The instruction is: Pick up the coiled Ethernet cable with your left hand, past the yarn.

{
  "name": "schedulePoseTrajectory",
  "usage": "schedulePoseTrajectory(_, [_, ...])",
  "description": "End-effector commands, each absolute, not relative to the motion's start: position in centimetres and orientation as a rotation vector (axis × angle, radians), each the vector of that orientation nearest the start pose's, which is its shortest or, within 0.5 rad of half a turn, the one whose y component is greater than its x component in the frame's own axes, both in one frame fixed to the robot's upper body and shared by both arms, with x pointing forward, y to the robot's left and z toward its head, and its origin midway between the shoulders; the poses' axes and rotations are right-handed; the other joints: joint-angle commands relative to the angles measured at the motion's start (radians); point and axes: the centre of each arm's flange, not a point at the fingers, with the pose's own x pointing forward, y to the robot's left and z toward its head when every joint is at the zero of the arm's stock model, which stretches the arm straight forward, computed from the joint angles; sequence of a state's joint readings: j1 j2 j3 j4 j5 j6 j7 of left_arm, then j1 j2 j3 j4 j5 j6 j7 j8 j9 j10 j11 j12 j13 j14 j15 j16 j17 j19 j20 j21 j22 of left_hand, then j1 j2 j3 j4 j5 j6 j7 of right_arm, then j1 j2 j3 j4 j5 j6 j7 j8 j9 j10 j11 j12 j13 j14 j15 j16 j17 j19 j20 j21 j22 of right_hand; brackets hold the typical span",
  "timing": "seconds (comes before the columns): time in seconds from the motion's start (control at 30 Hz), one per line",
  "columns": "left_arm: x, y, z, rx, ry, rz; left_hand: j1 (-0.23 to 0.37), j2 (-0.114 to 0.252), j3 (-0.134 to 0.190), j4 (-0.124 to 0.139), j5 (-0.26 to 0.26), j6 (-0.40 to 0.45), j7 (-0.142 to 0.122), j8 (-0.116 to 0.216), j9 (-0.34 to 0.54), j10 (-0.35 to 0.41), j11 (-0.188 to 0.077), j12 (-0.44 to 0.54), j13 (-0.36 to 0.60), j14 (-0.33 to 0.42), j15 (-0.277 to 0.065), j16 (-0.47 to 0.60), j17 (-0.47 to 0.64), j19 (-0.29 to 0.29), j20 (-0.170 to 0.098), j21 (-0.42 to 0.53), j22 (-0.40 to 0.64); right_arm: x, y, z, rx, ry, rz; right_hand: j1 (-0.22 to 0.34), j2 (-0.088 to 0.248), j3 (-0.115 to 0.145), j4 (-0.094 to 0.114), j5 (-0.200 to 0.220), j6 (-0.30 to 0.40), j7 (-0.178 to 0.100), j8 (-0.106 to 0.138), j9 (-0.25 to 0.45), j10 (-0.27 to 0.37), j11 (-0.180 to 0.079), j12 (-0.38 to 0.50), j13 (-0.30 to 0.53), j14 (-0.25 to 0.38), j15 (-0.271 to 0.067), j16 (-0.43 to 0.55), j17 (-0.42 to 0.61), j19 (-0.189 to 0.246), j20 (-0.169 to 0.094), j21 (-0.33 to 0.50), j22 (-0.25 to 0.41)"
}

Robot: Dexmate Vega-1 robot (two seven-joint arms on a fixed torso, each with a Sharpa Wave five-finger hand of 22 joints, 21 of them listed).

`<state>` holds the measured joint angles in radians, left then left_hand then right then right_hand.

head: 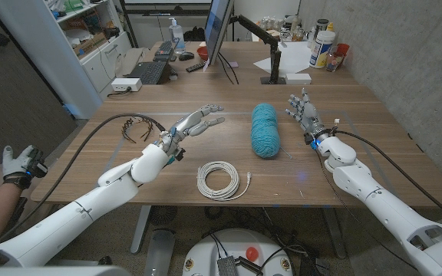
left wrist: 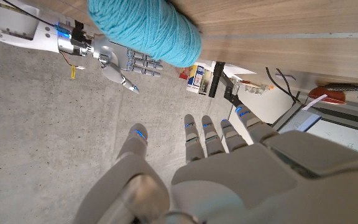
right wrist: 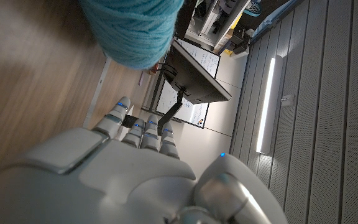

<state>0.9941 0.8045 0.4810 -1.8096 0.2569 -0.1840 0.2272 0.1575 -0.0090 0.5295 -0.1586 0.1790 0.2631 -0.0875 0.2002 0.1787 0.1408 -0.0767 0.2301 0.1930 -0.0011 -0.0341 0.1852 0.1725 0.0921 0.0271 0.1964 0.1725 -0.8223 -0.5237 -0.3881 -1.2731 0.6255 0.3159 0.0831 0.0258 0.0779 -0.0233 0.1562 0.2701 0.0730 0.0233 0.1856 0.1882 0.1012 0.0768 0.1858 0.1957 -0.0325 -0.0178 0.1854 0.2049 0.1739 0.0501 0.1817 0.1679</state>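
A white coiled Ethernet cable (head: pixel 222 181) lies flat near the table's front edge, in the middle. A teal yarn skein (head: pixel 265 129) lies behind it and slightly to the right. My left hand (head: pixel 194 124) hovers open left of the yarn and beyond the cable, its fingers stretched toward the yarn and holding nothing. My right hand (head: pixel 304 112) stands open right of the yarn, fingers pointing away from me. In the left wrist view my left hand (left wrist: pixel 216 162) faces the yarn (left wrist: pixel 145 28) with the right hand (left wrist: pixel 126 62) beyond. The right wrist view has my right hand (right wrist: pixel 123 168) near the yarn (right wrist: pixel 132 28).
Thin black hoops (head: pixel 139 127) lie on the table left of my left hand. A monitor (head: pixel 219 31), keyboard (head: pixel 149 72), white box (head: pixel 298 77) and bottles (head: pixel 322 44) stand at the back. A person's gloved hand (head: pixel 18 165) shows at the left edge.
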Motion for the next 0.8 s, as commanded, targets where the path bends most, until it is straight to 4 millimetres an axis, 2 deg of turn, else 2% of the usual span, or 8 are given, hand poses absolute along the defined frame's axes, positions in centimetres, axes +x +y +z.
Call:
schedulePoseTrajectory(0.03, [53.9,20.8,-1.9,1.036,-0.904,-0.140,0.010,0.002,0.003,-0.003,0.006,0.011,0.003,0.003,0.005,0.010,0.003,0.001,0.004,0.010,-0.051,-0.001,0.002,0.001,0.002,-0.004,0.001,65.4,-28.9,-2.6,-0.023,-0.607,0.254,-0.003,0.025,-0.007,0.003,0.005,-0.004,-0.001,0.008,0.003,-0.002,0.000,0.009,0.001,-0.009,-0.001,0.009,-0.001,-0.006,-0.003,0.005,0.003])
schedulePoseTrajectory(0.8, [52.5,20.3,-1.5,1.078,-0.954,-0.142,0.021,-0.005,0.003,-0.004,0.010,0.035,-0.005,0.005,0.006,0.035,-0.003,0.008,0.005,0.030,-0.060,0.004,0.002,0.015,-0.001,0.000,0.001,65.4,-28.8,-2.6,-0.025,-0.606,0.253,-0.002,0.025,-0.009,0.002,0.006,-0.005,-0.002,0.009,0.003,-0.004,0.000,0.011,0.000,-0.010,-0.001,0.010,-0.001,-0.006,-0.002,0.006,0.003])
